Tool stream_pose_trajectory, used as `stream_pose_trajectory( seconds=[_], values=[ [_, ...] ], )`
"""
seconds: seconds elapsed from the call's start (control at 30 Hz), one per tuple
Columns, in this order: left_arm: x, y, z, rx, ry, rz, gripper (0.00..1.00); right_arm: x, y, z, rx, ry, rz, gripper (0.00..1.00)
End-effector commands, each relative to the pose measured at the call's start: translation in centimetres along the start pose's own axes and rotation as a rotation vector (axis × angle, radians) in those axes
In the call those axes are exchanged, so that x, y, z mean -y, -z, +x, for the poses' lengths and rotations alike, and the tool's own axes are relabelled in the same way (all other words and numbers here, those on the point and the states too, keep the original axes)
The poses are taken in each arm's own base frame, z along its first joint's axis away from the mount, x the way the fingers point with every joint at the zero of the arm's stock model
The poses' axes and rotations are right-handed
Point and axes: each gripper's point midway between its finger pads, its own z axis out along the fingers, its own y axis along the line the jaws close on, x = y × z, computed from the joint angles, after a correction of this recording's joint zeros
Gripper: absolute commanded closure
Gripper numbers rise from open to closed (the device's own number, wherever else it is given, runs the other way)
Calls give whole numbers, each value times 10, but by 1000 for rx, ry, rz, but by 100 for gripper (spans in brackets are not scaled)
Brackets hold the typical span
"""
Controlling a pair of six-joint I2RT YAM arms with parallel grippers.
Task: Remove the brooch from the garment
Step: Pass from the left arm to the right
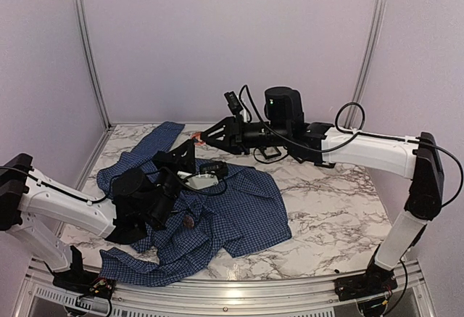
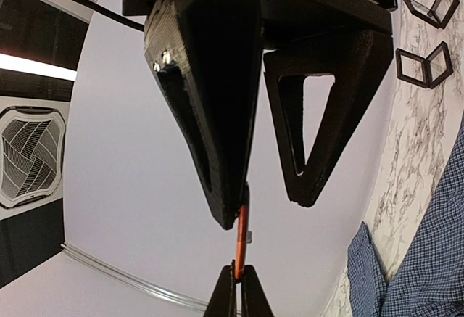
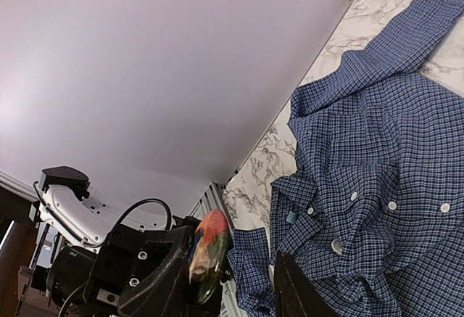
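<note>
surface: white grey-veined marble tabletop (image 1: 341, 186), pale lilac walls (image 1: 232, 41)
left hand (image 2: 268, 212): closed; brooch edge meets its fingertip, hold unclear
right hand (image 3: 232, 250): fingers flank brooch; grip cannot tell
brooch: glossy red-orange oval brooch (image 3: 210, 255), in the air between both hands, clear of shirt
garment: dark blue fine-check shirt (image 1: 239, 208), crumpled on tabletop

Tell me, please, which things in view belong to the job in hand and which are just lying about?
For the job:
- brooch
- checked shirt

Lying about:
- black square frames on the marble table
</note>
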Motion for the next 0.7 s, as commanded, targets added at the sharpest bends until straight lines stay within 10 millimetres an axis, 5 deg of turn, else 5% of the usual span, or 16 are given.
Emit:
stream_pose_trajectory(
  seconds=[0.0,0.67],
  values=[
    [-3,3,1,-5,21,-25,100,-12,0,-11,15,1,-39,63],
    [13,2,0,-13,-17,12,100,-20,3,-1,-18,-46,-106,89]
  ],
)
